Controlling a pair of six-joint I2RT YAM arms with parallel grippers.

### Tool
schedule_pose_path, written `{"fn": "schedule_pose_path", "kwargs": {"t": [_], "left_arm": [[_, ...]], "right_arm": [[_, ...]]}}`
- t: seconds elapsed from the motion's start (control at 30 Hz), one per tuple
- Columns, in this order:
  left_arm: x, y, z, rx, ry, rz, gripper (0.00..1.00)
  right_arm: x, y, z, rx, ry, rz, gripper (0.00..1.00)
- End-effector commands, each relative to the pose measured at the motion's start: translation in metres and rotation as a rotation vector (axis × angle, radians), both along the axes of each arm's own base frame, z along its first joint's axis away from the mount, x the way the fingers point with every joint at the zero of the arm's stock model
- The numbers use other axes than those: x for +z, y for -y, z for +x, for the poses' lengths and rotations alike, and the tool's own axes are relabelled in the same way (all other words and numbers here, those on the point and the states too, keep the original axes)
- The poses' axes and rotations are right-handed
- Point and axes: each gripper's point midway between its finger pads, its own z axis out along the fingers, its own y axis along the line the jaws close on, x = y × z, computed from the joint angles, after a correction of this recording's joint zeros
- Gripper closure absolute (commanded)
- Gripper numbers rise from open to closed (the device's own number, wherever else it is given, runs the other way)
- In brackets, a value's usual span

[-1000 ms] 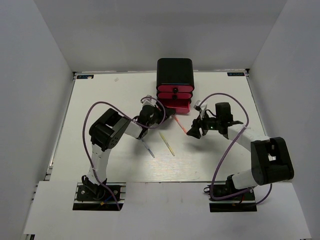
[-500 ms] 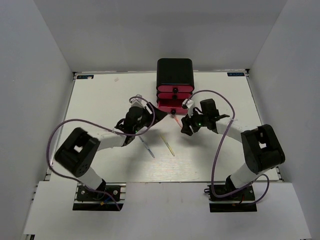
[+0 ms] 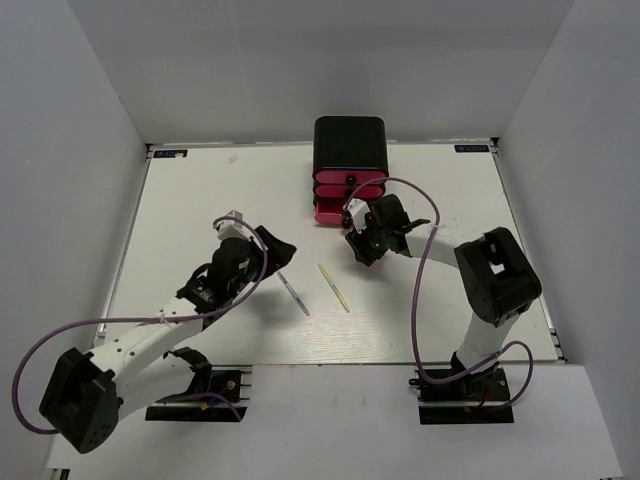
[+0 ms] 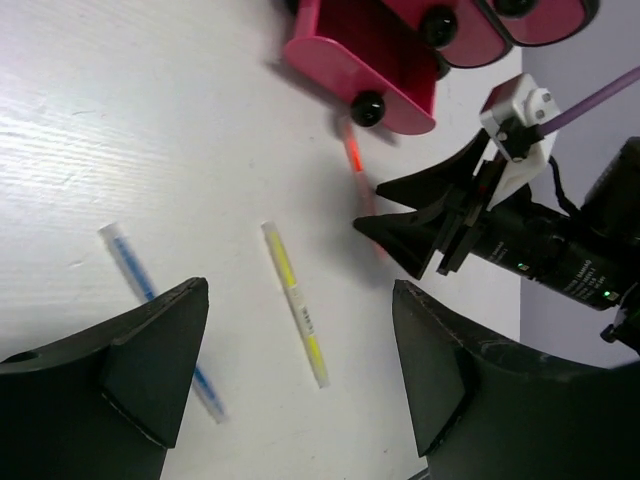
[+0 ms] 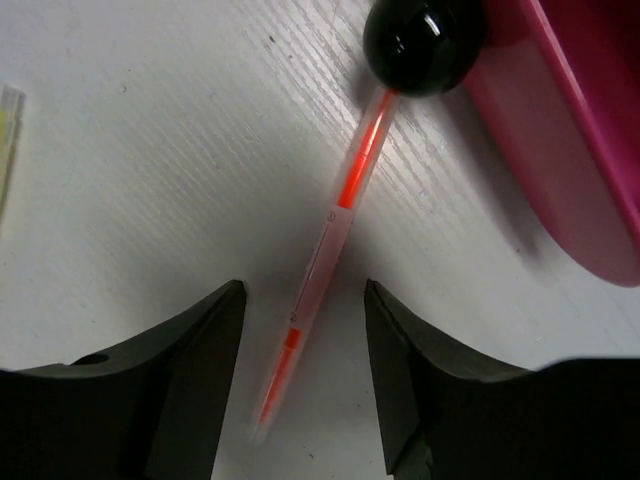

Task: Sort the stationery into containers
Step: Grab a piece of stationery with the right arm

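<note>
The black cabinet (image 3: 350, 145) holds three pink drawers; the bottom drawer (image 3: 329, 212) is pulled out, also in the left wrist view (image 4: 365, 60). A thin orange pen (image 5: 330, 225) lies on the table by the drawer's black knob (image 5: 420, 40), between the open fingers of my right gripper (image 5: 303, 295), which hovers over it (image 3: 358, 243). My left gripper (image 3: 278, 250) is open and empty above a yellow pen (image 4: 295, 315) and a blue-grey pen (image 4: 150, 290). Both pens lie mid-table (image 3: 334, 287), (image 3: 294, 293).
White walls enclose the white table (image 3: 200, 200) on three sides. The right gripper (image 4: 430, 225) shows in the left wrist view just right of the orange pen (image 4: 352, 155). The arms' purple cables loop above the table.
My left gripper has drawn back from the drawer, left and toward the near edge. My right gripper has moved left to the drawer front, over the orange pen.
</note>
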Motion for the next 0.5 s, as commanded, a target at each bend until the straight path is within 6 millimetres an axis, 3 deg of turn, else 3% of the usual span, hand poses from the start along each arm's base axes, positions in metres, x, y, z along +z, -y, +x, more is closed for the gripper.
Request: {"fn": "schedule_pose_path", "kwargs": {"t": [0.0, 0.27, 0.33, 0.37, 0.43, 0.47], "left_arm": [[-0.022, -0.023, -0.013, 0.072, -0.077, 0.054, 0.16], [-0.034, -0.029, -0.023, 0.077, -0.134, 0.088, 0.15], [-0.035, -0.029, -0.023, 0.077, -0.142, 0.094, 0.15], [-0.034, -0.028, -0.022, 0.081, -0.153, 0.093, 0.15], [-0.040, -0.027, -0.024, 0.071, -0.186, 0.110, 0.15], [-0.042, -0.026, -0.024, 0.079, -0.206, 0.111, 0.15]], "right_arm": [[-0.006, 0.006, -0.003, -0.015, -0.012, -0.066, 0.45], [0.000, 0.007, -0.034, 0.096, -0.034, -0.062, 0.90], [0.001, 0.005, -0.045, 0.152, -0.047, -0.039, 0.96], [0.016, 0.001, -0.047, 0.174, -0.024, -0.003, 1.00], [0.025, -0.002, -0.053, 0.237, -0.009, 0.019, 1.00], [0.041, -0.005, -0.052, 0.278, 0.037, 0.044, 1.00]]}}
